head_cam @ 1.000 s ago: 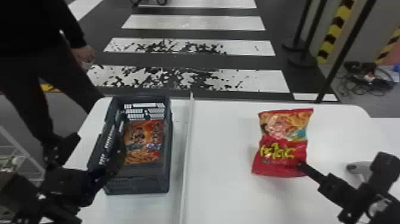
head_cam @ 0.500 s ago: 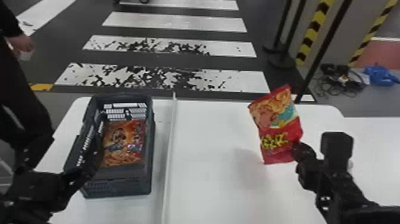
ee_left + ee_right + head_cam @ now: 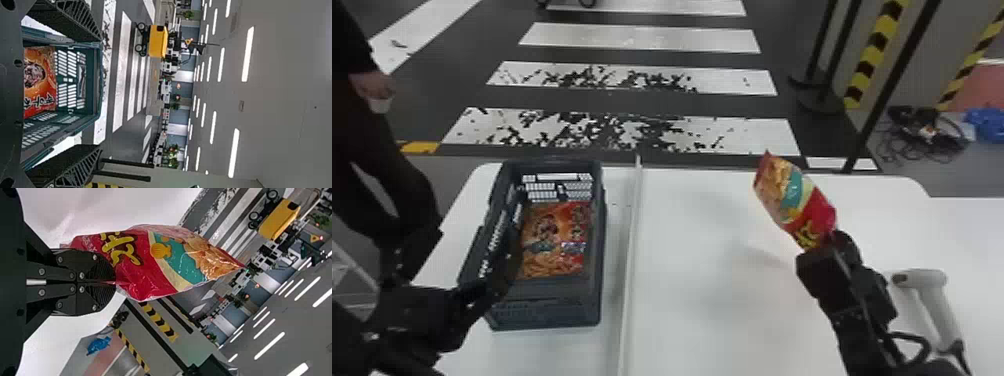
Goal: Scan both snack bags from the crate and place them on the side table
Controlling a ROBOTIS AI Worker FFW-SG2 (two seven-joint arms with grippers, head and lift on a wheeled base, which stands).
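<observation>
My right gripper [image 3: 824,250] holds the red snack bag [image 3: 794,205] up over the right part of the white table. In the right wrist view the right gripper [image 3: 113,282] is shut on an edge of the red bag [image 3: 145,262]. An orange snack bag [image 3: 557,240] lies inside the dark crate [image 3: 547,307]. Over the crate's near left side is my left gripper [image 3: 497,280]. In the left wrist view the left gripper [image 3: 98,94] stands open, its fingers wide apart, with the orange bag [image 3: 41,84] and crate [image 3: 98,82] beyond.
A white handheld scanner [image 3: 932,300] rests on the table to the right of my right arm. A thin raised strip [image 3: 631,240] runs front to back across the white table [image 3: 702,300], just right of the crate.
The red bag has been raised off the table by my right gripper and turned, its top now leaning left. The head view has shifted a little; the orange bag stays in the crate.
</observation>
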